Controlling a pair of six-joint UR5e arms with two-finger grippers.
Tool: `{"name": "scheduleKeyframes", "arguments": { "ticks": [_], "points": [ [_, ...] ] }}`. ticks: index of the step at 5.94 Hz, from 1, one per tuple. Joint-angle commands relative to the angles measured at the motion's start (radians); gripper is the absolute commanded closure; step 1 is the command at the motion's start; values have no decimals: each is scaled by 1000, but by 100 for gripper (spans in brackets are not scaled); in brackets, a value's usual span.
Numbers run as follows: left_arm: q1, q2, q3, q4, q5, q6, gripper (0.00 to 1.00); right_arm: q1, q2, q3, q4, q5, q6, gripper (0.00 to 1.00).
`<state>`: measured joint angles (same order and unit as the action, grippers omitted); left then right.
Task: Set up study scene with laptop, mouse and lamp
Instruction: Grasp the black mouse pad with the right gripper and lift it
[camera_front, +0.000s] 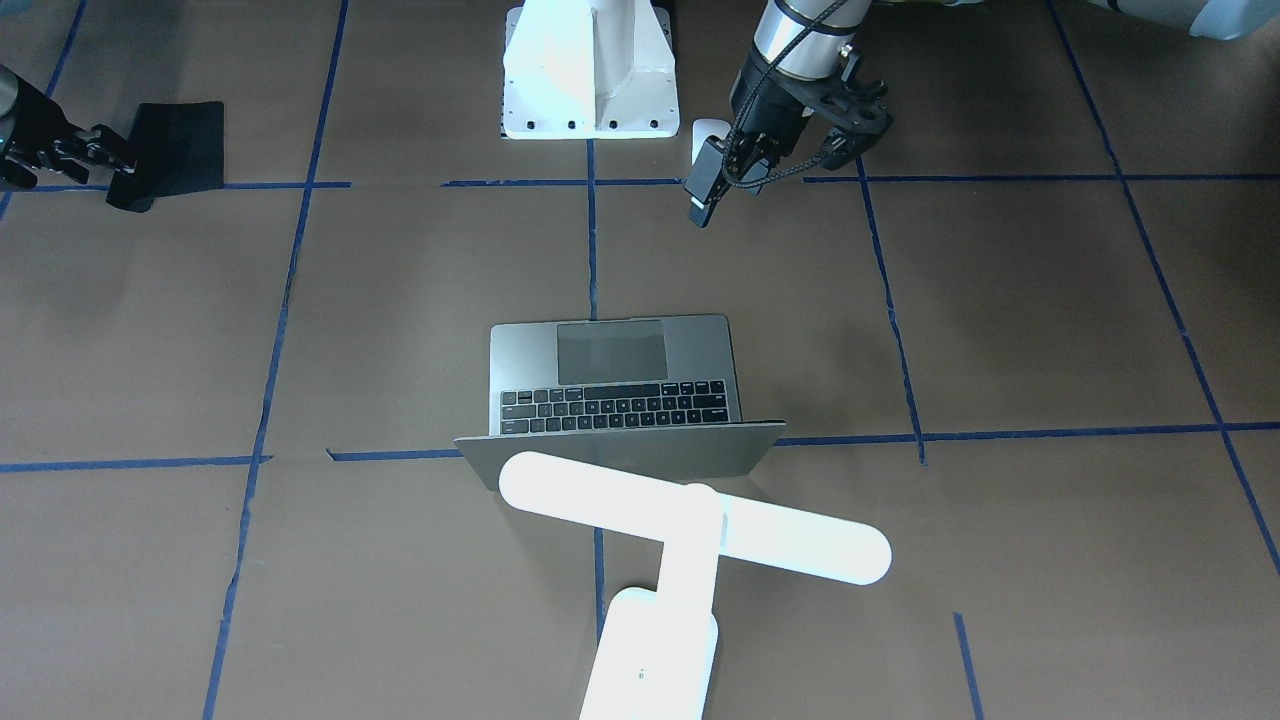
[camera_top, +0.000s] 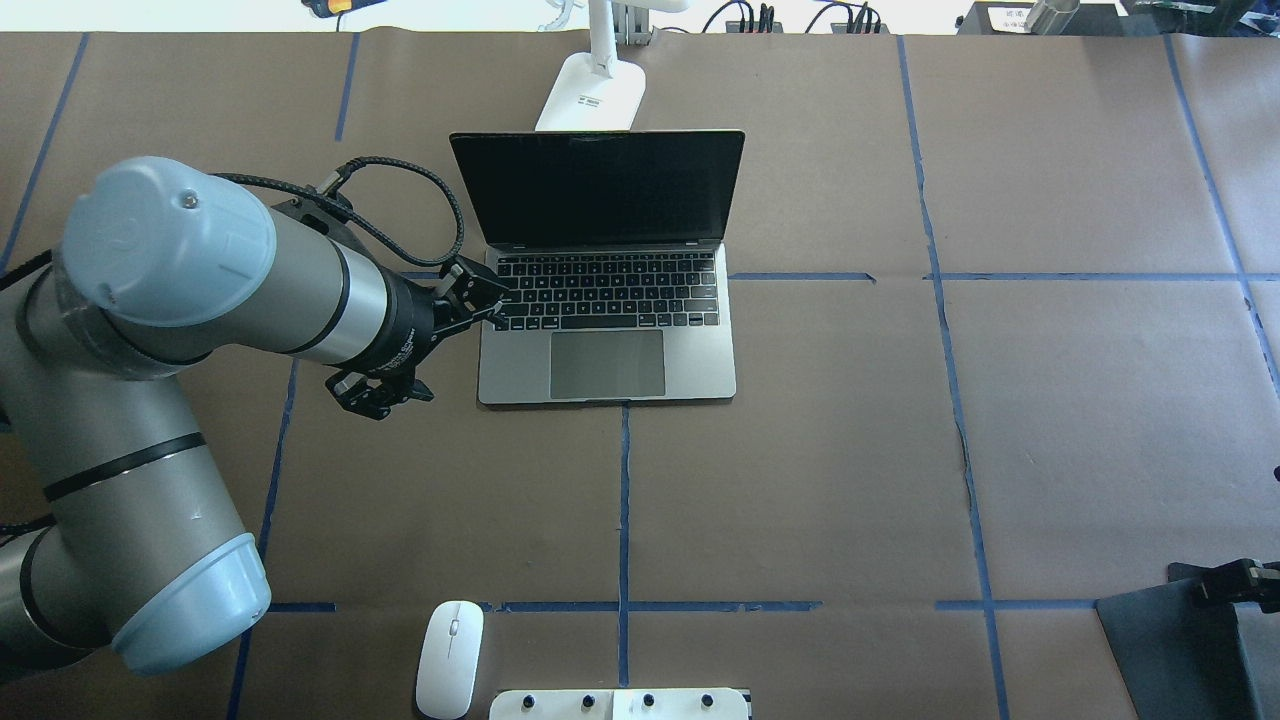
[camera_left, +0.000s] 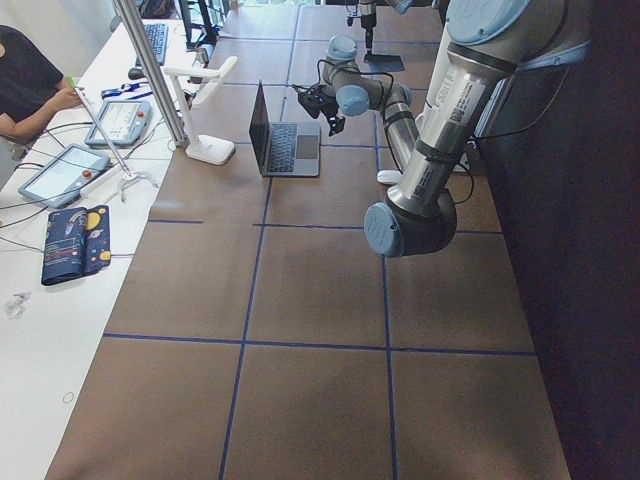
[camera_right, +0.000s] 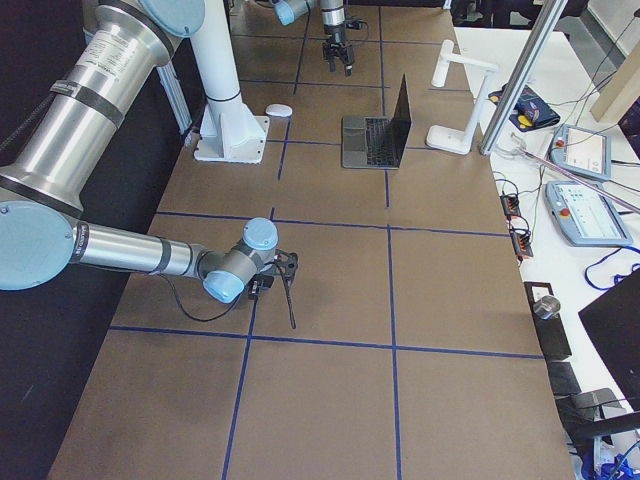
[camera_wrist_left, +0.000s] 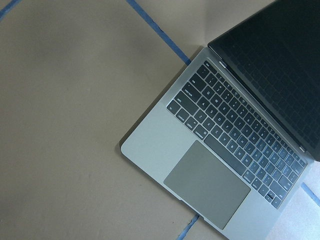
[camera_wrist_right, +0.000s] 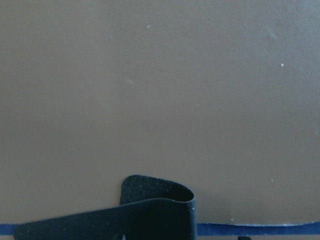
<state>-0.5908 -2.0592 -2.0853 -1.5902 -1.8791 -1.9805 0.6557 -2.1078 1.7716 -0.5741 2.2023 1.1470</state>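
1. Surface: the table (camera_top: 850, 450) is covered in brown sheet, which blue tape lines (camera_top: 624, 500) divide into a grid.
2. Room: a white bench (camera_left: 60, 330) runs along the far side and carries teach pendants (camera_left: 58, 172). A person (camera_left: 25, 80) sits at it.
3. The laptop (camera_top: 605, 350) stands open with a dark screen, mid-table toward the far side. The lamp (camera_front: 690, 520) stands just behind its lid.
4. The mouse (camera_top: 450, 658) lies beside the white pedestal (camera_front: 590, 70), well apart from the laptop.
5. The left gripper (camera_top: 428, 345) hovers just beside the laptop's left edge, jaws spread wide, holding nothing.
6. The right gripper (camera_front: 100, 150) is closing on one edge of the black mat (camera_front: 175, 145), which sits tilted near the robot's right corner.
7. Open room: bare brown surface lies between laptop and mouse, and from the laptop's right edge to the black mat.
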Motion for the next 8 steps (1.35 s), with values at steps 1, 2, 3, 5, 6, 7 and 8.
{"name": "scheduleKeyframes", "arguments": {
  "ticks": [1, 2, 3, 5, 6, 7, 8],
  "points": [
    [-4, 5, -27, 4, 0, 0, 0, -18, 5, -12, -1, 11, 5, 51],
    [-6, 16, -47, 6, -2, 2, 0, -16, 9, -11, -1, 39, 7, 100],
    [-7, 16, -56, 7, -2, 2, 0, -16, 17, -12, -1, 42, 7, 100],
    [-9, 17, -70, 7, -2, 2, 0, -11, 40, 43, 3, 40, 38, 100],
    [-1, 22, -70, 12, -2, 3, 0, 10, 152, 54, 2, 33, 160, 100],
    [8, 51, -71, 12, -2, 11, 0, 36, 238, 48, -4, 33, 186, 100],
    [37, 53, -71, 12, 0, 14, 0, 66, 334, 25, -19, 30, 238, 100]
  ]
}}
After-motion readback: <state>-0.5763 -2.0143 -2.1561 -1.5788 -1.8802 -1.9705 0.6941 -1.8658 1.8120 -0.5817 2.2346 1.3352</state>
